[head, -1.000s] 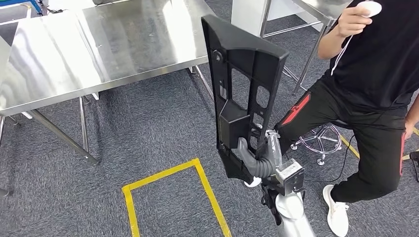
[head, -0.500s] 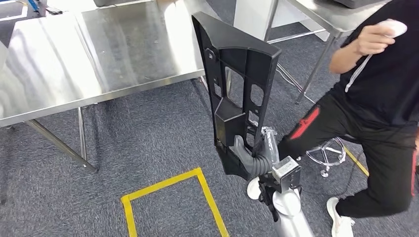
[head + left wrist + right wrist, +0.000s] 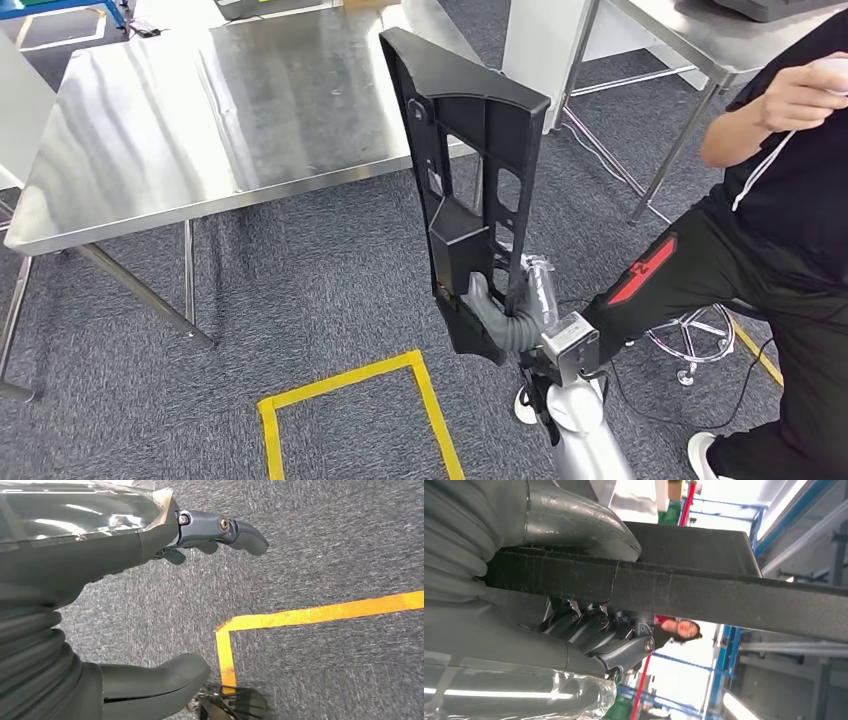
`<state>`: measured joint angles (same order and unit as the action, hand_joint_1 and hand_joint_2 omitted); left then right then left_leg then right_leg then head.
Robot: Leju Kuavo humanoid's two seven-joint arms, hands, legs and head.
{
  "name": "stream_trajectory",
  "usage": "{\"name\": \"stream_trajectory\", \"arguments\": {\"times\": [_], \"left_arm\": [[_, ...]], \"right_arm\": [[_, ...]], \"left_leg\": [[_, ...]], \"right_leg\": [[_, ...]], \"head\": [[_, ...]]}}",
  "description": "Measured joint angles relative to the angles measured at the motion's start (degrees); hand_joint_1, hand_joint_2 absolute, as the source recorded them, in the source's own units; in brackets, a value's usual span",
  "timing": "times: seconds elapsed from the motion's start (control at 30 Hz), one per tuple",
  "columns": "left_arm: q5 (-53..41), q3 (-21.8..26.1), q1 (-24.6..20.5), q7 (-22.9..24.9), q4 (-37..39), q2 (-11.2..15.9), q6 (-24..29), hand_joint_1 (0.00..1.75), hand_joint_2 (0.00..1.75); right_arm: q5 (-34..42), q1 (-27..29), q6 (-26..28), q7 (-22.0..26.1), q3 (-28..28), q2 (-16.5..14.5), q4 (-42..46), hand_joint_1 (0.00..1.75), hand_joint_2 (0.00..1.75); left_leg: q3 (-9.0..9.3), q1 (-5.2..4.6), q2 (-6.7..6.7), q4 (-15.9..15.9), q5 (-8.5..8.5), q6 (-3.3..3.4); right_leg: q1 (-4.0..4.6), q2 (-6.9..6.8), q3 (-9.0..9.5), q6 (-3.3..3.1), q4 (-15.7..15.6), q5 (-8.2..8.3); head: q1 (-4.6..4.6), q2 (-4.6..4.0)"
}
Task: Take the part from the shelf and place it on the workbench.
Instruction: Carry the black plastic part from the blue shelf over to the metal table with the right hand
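A long black plastic part (image 3: pixel 468 180) with cut-out windows stands nearly upright in the head view, its top end over the edge of the steel workbench (image 3: pixel 200 110). My right hand (image 3: pixel 505 320) grips its lower end, thumb wrapped across the front. In the right wrist view the part's edge (image 3: pixel 704 592) runs across the frame, clamped between thumb and fingers (image 3: pixel 599 625). My left hand (image 3: pixel 150 600) hangs over the carpet, holding nothing, its fingers (image 3: pixel 235 530) apart from the thumb.
A person in black (image 3: pixel 780 220) sits close on the right, one hand raised, on a stool. Yellow floor tape (image 3: pixel 350 385) marks a box on the grey carpet. A second steel table (image 3: pixel 690 40) is at the back right.
The whole view has shifted slightly: the workbench and the person now sit a little further right. The part stays gripped in my right hand, still upright.
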<state>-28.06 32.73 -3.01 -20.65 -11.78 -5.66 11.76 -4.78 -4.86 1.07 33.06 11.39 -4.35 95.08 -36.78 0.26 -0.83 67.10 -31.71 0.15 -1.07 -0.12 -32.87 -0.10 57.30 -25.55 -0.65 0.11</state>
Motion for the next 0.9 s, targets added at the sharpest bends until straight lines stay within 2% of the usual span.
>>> {"name": "stream_trajectory", "arguments": {"times": [0.03, 0.07, 0.1, 0.13, 0.2, 0.23, 0.3, 0.43, 0.57, 0.8, 0.9], "left_arm": [[-0.04, 0.03, 0.02, -0.02, 0.00, -0.03, 0.08, 0.00, 1.75], [-0.04, 0.08, 0.09, -0.04, 0.00, -0.05, 0.16, 0.00, 1.75], [-0.04, 0.15, 0.16, -0.06, 0.00, -0.07, 0.25, 0.00, 1.75], [-0.04, 0.21, 0.19, -0.09, 0.00, -0.06, 0.31, 0.00, 1.75], [-0.04, 0.32, 0.16, -0.14, 0.00, 0.00, 0.37, 0.00, 1.75], [-0.07, 0.39, 0.12, -0.16, 0.00, 0.04, 0.37, 0.00, 1.75], [-0.10, 0.58, 0.08, -0.25, 0.00, 0.12, 0.37, 0.00, 1.75], [-0.13, 0.80, 0.11, -0.31, 0.00, 0.12, 0.02, 0.00, 1.75], [-0.14, 0.82, 0.08, -0.37, 0.00, 0.09, -0.43, 0.00, 1.75], [-0.62, 0.82, 0.08, -1.01, 0.00, -0.03, -1.48, 0.00, 1.75], [-0.86, 0.82, 0.08, -1.13, 0.00, 0.07, -1.69, 0.00, 1.75]], "right_arm": [[-0.02, 0.01, 0.00, 0.01, 0.08, 0.00, -0.10, 1.75, 1.75], [-0.03, 0.04, 0.00, 0.01, 0.14, 0.01, -0.23, 1.75, 1.75], [-0.03, 0.05, 0.00, 0.01, 0.19, 0.01, -0.36, 1.75, 1.75], [-0.03, 0.04, 0.00, 0.01, 0.22, 0.01, -0.45, 1.75, 1.75], [-0.03, -0.03, 0.00, 0.02, 0.26, -0.01, -0.51, 1.75, 1.75], [-0.03, -0.11, 0.00, 0.03, 0.28, -0.03, -0.52, 1.75, 1.75], [-0.03, -0.27, 0.01, 0.03, 0.32, -0.14, -0.55, 1.75, 1.75], [0.00, -0.51, 0.08, -0.03, 0.37, -0.22, -0.67, 1.75, 1.75], [0.01, -0.74, 0.13, -0.06, 0.37, -0.26, -0.72, 1.75, 1.75], [0.01, -0.81, 0.19, -0.08, 0.37, -0.28, -0.75, 1.75, 1.75], [-0.02, -0.82, 0.26, -0.10, 0.34, -0.43, -0.74, 1.75, 1.75]], "left_leg": [[-2.16, 0.11, 0.33, 3.51, -1.31, -0.20], [-3.75, 0.19, 0.50, 5.71, -1.84, -0.28], [-4.39, 0.23, 0.59, 5.96, -1.32, -0.23], [-3.85, 0.24, 0.65, 3.98, 0.22, -0.03], [-0.48, 0.03, 0.95, -3.67, 4.27, 0.81], [1.00, -0.18, 1.17, -6.83, 5.20, 1.20], [2.25, -0.64, 1.47, -9.42, 5.58, 1.77], [2.65, -0.97, 1.31, -9.71, 6.52, 1.09], [2.71, -1.22, 1.29, -9.71, 6.42, 1.56], [2.72, -1.28, 1.29, -9.68, 6.26, 1.92], [2.70, -1.40, 1.24, -9.79, 5.97, 2.91]], "right_leg": [[0.11, -0.33, 0.05, -0.18, 0.01, -0.13], [0.22, -0.64, 0.10, -0.31, 0.01, -0.23], [0.34, -0.90, 0.17, -0.41, 0.01, -0.32], [0.46, -1.10, 0.28, -0.44, 0.01, -0.41], [0.67, -1.34, 0.54, -0.39, 0.00, -0.56], [0.77, -1.41, 0.61, -0.27, -0.03, -0.62], [0.92, -1.56, 0.60, 0.06, -0.01, -0.78], [1.20, -1.67, 0.58, 0.05, 0.13, -1.12], [1.08, -1.70, 0.85, 0.46, -0.24, -1.06], [0.99, -1.70, 1.00, 0.54, -0.49, -1.03], [0.44, -1.81, 1.44, 1.44, -1.17, -0.87]], "head": [[0.03, 0.00], [0.03, 0.00], [0.03, 0.00], [0.04, 0.00], [0.02, 0.00], [-0.02, 0.00], [-0.04, 0.00], [-0.12, 0.00], [-0.12, 0.00], [-0.12, 0.00], [-0.07, 0.00]]}}
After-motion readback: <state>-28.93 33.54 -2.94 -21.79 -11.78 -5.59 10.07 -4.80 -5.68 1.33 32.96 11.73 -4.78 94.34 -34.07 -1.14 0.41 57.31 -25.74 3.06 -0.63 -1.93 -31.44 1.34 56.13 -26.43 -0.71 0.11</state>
